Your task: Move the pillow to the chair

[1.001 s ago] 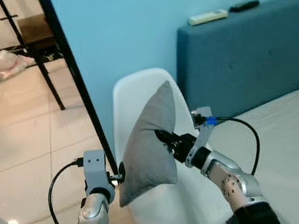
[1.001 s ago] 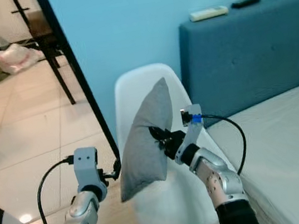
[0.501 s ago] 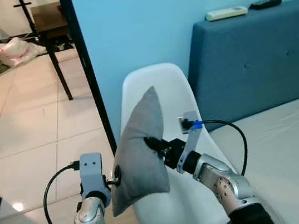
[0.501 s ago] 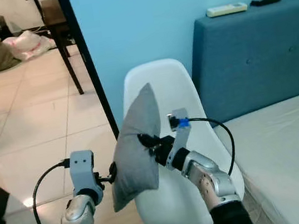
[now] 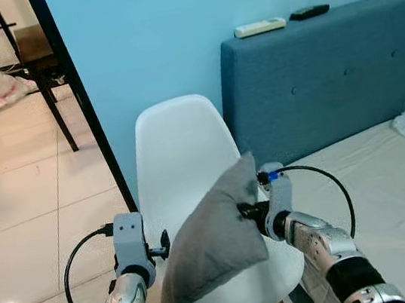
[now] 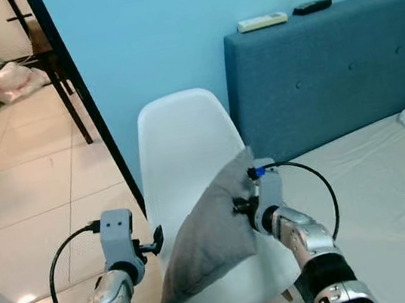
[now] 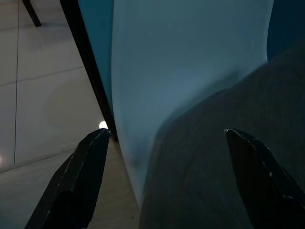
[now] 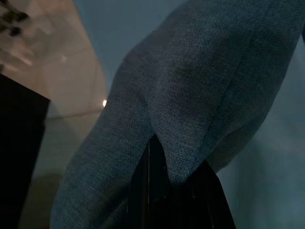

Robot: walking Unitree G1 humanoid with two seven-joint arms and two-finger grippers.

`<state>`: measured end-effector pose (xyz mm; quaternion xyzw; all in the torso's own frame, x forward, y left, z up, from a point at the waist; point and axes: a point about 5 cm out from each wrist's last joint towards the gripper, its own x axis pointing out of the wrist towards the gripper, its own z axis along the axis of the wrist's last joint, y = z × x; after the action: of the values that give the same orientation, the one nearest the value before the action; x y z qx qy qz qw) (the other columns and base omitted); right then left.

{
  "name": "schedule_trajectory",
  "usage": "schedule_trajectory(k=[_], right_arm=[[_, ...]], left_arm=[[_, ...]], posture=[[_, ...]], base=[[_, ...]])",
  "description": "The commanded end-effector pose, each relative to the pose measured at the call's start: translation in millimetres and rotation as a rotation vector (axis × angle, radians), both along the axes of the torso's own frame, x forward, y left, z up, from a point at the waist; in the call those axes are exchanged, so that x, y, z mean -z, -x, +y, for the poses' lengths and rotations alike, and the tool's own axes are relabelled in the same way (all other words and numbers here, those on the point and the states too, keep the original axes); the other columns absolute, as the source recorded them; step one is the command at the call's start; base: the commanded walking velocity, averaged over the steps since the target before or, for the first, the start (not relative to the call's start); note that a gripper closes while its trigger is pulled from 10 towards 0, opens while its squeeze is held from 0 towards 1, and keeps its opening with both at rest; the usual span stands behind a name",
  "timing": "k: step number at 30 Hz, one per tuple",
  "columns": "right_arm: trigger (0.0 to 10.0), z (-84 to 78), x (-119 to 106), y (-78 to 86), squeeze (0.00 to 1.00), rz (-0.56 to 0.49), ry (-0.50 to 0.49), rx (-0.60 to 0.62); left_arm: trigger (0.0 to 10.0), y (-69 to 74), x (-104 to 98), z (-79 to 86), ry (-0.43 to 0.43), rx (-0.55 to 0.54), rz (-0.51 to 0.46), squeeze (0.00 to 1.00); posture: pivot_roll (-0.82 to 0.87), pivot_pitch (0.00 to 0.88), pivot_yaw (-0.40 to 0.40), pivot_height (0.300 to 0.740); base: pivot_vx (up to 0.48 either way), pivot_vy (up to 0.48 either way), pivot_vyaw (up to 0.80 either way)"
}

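A grey pillow (image 5: 213, 245) hangs tilted over the seat of the white shell chair (image 5: 175, 148), its lower corner past the seat's left edge. My right gripper (image 5: 247, 212) is shut on the pillow's upper right side; in the right wrist view the black fingers (image 8: 157, 191) pinch a fold of the grey fabric (image 8: 190, 95). My left gripper (image 5: 163, 245) sits at the pillow's left edge. In the left wrist view it stands open (image 7: 167, 133), fingers (image 7: 76, 181) wide apart, with the pillow (image 7: 224, 162) and chair back (image 7: 181, 57) ahead.
A blue upholstered headboard (image 5: 329, 79) stands right of the chair with two remotes (image 5: 260, 27) on top. The white mattress (image 5: 391, 192) lies at the right. A black door frame (image 5: 82, 108) rises left of the chair. Beyond it is a tiled floor (image 5: 18, 194) with table legs and bags.
The pillow has dropped from upright before the chair back to a tilted pose low over the seat, still in the right gripper. The camera has shifted.
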<state>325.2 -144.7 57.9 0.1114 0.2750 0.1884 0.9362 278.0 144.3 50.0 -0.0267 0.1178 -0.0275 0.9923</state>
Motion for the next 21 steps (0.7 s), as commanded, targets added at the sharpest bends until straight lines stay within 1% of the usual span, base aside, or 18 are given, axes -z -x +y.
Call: schedule_trajectory(k=[1,4,7,9,10,11,21], right_arm=[[10.0,5.8,5.4,-0.2,0.0,0.033,0.031,-0.024],[10.0,8.7,4.7,-2.8,0.0,0.026,0.026,-0.033],[10.0,12.2,0.4,-6.7,0.0,-0.004,0.007,-0.041],[10.0,18.6,-6.6,-12.7,0.0,-0.041,-0.024,-0.051],[10.0,18.6,-6.6,-12.7,0.0,-0.041,-0.024,-0.051],[10.0,19.4,-6.7,-14.2,0.0,-0.038,-0.022,-0.049],[10.0,8.2,7.9,-11.8,0.0,0.05,0.089,0.015]], left_arm=[[10.0,0.5,0.9,2.9,-0.014,-0.007,0.012,0.0],[10.0,0.3,0.5,2.3,-0.012,-0.006,0.01,0.0],[10.0,0.6,-0.1,2.1,-0.011,-0.006,0.009,0.0],[10.0,1.8,-0.6,2.1,-0.009,-0.009,0.009,0.0],[10.0,1.8,-0.6,2.1,-0.009,-0.009,0.009,0.0],[10.0,2.3,-0.7,2.2,-0.01,-0.01,0.01,0.0],[10.0,3.3,-0.8,2.0,-0.008,-0.008,0.012,0.0]], posture=[[-0.02,0.069,0.018,0.74],[-0.02,0.072,0.016,0.74],[-0.01,0.073,0.015,0.73],[-0.01,0.076,0.013,0.715],[-0.01,0.076,0.013,0.715],[-0.01,0.078,0.013,0.705],[-0.01,0.082,0.015,0.655]], base=[[0.0,0.0,0.0],[0.0,0.0,0.0],[0.0,0.0,0.0],[0.0,0.0,0.0],[0.0,0.0,0.0],[0.0,0.0,0.0],[0.0,0.0,0.0]])
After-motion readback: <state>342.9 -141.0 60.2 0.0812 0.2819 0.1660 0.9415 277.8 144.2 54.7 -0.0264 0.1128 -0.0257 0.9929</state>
